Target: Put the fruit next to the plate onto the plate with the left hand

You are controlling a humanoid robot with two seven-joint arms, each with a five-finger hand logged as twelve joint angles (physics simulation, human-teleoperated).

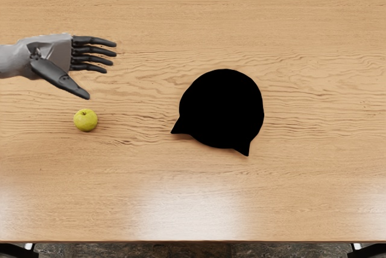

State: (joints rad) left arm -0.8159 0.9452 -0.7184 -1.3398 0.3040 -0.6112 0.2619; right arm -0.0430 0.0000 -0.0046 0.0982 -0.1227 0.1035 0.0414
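Counter [313,185]: light wood with lengthwise grain, seen at a downward slant. It fills nearly the whole view, and a brown wall band is noted along the far edge.

Plate [222,108]: rendered flat black with no surface detail. It is roughly round, with two small pointed corners at its lower left and lower right. It lies flat on the counter, slightly right of centre, and nothing is seen resting on it.

Left robot hand [69,59]: it enters from the left edge on a grey forearm [15,60] and is positioned over the far-left part of the counter. The four dark fingers [96,52] are extended and spread slightly apart, pointing right towards the middle of the counter. The thumb [63,80] is angled down and to the right. Nothing is held. Whether the hand touches the counter or is raised above it cannot be told.

Fruit [85,120]: small, round and yellow-green, with a slight dimple on top. It is set on the bare counter left of the plate and well apart from it. It is located just below the thumb tip in the picture, near the hand but not touched by it.
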